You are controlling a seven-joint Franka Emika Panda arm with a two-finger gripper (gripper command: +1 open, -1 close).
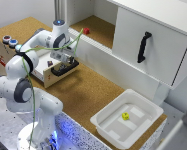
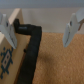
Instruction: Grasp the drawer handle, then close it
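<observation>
At the exterior view's left we see a wooden box (image 1: 4,52) that stands on the cork-covered desk (image 1: 88,92), with three small round knobs (image 1: 10,40) on its top. Just beside it the white arm (image 1: 28,75) bends over the drawer (image 1: 52,75), which is pulled out of the box and shows its white inside. The pincer (image 1: 66,61) hangs directly over the plywood front of the drawer, where the black drawer handle (image 1: 63,69) sits.

In the wrist view the drawer handle (image 2: 30,52) is a black curved bar on the light plywood front, and the pincer (image 2: 37,31) is open: the two fingers (image 2: 71,31) stand apart, one on each side of the bar, and we cannot tell if either touches it.

More to the right, a small red object (image 1: 86,31) lies on the raised shelf inside a white cabinet. A big white cabinet door (image 1: 148,45) with a long black handle (image 1: 143,46) follows. At the right front, a white tray (image 1: 105,122) holds a small yellow object (image 1: 125,116).
</observation>
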